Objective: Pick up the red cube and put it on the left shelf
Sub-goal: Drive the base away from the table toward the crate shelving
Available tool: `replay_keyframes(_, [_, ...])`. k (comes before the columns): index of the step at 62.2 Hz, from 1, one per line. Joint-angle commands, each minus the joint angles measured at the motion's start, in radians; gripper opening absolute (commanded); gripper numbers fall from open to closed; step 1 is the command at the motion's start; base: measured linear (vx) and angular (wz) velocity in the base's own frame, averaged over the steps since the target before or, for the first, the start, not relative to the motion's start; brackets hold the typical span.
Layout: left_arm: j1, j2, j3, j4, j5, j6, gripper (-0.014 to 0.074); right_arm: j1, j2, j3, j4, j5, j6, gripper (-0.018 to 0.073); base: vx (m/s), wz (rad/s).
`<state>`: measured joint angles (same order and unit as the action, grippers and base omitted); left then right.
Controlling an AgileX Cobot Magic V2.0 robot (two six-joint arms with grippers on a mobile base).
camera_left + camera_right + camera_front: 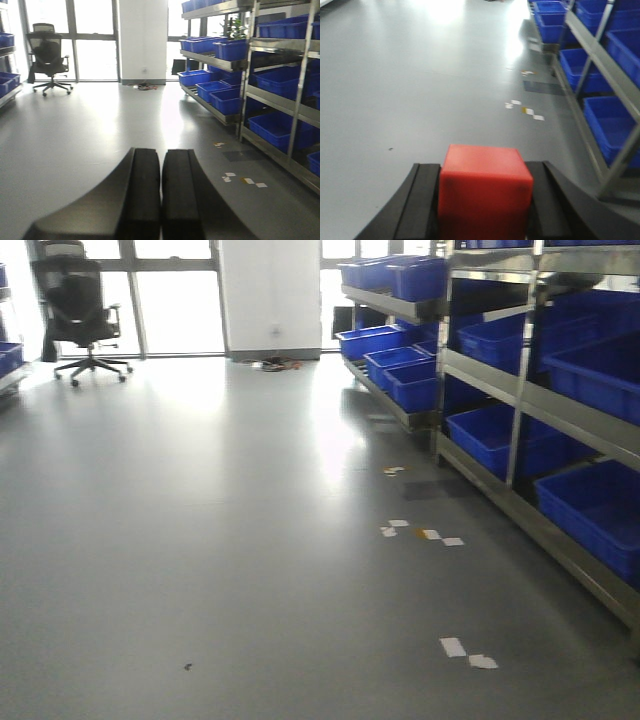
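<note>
The red cube [482,192] shows only in the right wrist view, clamped between the black fingers of my right gripper [482,167], held above the grey floor. My left gripper [161,152] is shut with its two pads together and nothing between them. The shelf, a long multi-tier steel rack [560,405] with royal-blue crates [595,505], runs along the right side of the front view. It also shows in the left wrist view [280,100] and the right wrist view [600,60]. Both grippers are well apart from it.
A black office chair [80,310] stands at the back left by the windows. A sliver of another rack with blue crates [8,358] is at the far left edge. Bits of tape [425,533] lie on the open grey floor. A white pillar [270,295] stands at the back.
</note>
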<state>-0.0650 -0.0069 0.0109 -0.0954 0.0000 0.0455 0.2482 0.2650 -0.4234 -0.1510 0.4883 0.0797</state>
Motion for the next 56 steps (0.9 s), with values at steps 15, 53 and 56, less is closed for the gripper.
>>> replay_keyframes(15, [-0.004,-0.013,0.024,-0.007,-0.084,-0.006,0.0122,-0.008,0.007,-0.027,-0.016,-0.084,-0.007,0.0191,0.10,0.47])
replay_keyframes(53, [-0.004,-0.013,0.024,-0.007,-0.084,-0.006,0.0122,-0.008,0.007,-0.027,-0.016,-0.084,-0.007,0.0191,0.34,0.14])
replay_keyframes(56, [-0.004,-0.013,0.024,-0.007,-0.084,-0.006,0.0122,-0.008,0.007,-0.027,-0.016,-0.084,-0.007,0.0191,0.50,0.06])
